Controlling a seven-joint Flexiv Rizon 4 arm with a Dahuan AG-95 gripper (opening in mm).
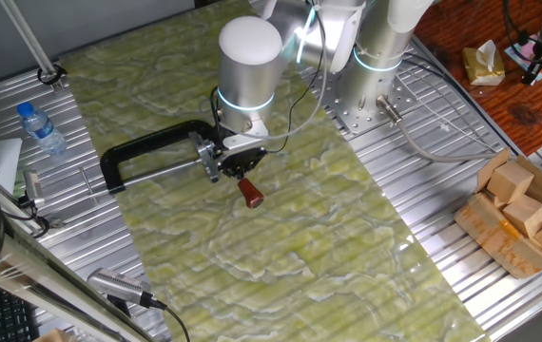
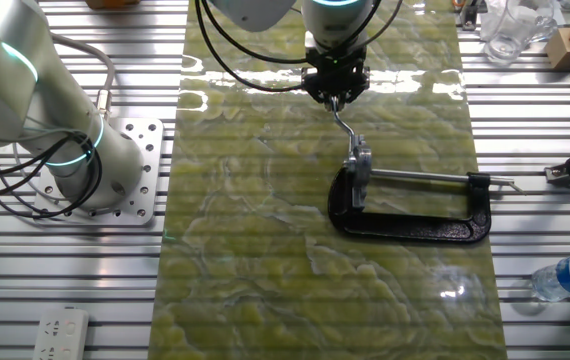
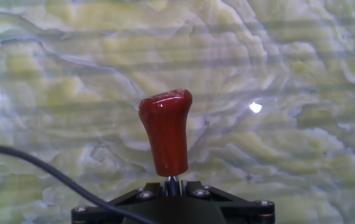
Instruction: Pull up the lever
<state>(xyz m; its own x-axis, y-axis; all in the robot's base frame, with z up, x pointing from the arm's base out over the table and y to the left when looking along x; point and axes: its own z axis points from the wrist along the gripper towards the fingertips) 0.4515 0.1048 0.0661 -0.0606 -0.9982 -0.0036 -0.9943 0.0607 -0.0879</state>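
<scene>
The lever is a thin silver rod (image 2: 344, 123) ending in a red-brown knob (image 1: 250, 194), hinged to the screw end of a black C-shaped clamp (image 1: 147, 147) that lies flat on the green marbled mat. My gripper (image 1: 240, 166) is shut on the rod just behind the knob. In the hand view the knob (image 3: 166, 132) sticks out past my gripper (image 3: 172, 185), with the rod pinched between the black fingers (image 3: 140, 194). In the other fixed view my gripper (image 2: 335, 92) is above the clamp's (image 2: 405, 228) screw end.
A water bottle (image 1: 41, 128) lies at the left of the mat and a box of wooden blocks (image 1: 518, 214) stands at the right. The arm's base (image 1: 380, 57) is to the right of the mat. A second arm (image 2: 55, 120) stands left in the other fixed view.
</scene>
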